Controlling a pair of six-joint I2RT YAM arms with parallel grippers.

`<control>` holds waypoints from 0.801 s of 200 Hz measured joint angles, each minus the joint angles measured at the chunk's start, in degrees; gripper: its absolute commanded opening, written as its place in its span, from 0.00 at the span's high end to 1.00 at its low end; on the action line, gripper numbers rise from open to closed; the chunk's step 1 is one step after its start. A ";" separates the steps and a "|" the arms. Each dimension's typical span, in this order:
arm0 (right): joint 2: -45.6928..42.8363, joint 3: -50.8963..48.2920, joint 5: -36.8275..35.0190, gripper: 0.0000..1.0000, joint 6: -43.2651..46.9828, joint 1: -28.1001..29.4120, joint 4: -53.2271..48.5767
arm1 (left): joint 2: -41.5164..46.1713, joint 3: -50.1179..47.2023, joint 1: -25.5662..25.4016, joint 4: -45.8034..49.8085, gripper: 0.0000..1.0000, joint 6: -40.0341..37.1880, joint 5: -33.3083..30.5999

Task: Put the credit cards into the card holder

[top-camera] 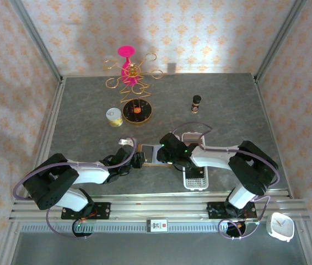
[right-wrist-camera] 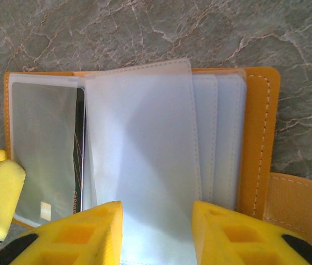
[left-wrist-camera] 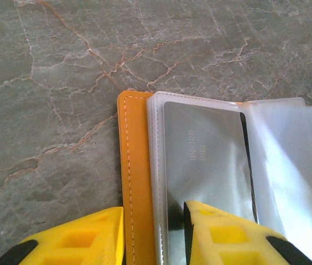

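From above, the card holder (top-camera: 151,155) lies spread flat on the table (top-camera: 90,110). It sits right between the left gripper (top-camera: 138,160) and the right gripper (top-camera: 168,154), close to both.

From the left wrist, the left gripper (left-wrist-camera: 153,240) has its fingers apart and pinches nothing. The orange cover edge runs into the gap between them. One finger sits on a clear pocket. A grey card (left-wrist-camera: 205,154) is inside that pocket, just ahead of that finger.

From the right wrist, the right gripper (right-wrist-camera: 157,237) also has its fingers apart and squeezes nothing. A clear pocket page (right-wrist-camera: 139,154) lies in the gap and just ahead.

The cards look thin, stiff, light and slick, so a pinch on a short end should work best. The pockets look soft and floppy. The holder is light and may slide, so pressing its cover down would help.
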State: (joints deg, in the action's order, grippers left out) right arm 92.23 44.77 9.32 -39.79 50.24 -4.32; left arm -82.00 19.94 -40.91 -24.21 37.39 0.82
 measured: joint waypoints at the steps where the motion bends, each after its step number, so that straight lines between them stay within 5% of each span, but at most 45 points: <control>1: 0.02 0.02 -0.04 0.61 0.00 0.00 0.00 | -0.02 0.00 0.00 0.00 0.68 0.00 0.00; 160: 3.56 1.62 5.14 0.61 -4.79 0.61 8.79 | 0.28 -0.07 0.02 -0.02 0.68 0.02 0.07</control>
State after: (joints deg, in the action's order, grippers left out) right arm 95.79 46.39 14.46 -44.58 50.85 4.47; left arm -81.71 19.88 -40.88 -24.23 37.41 0.89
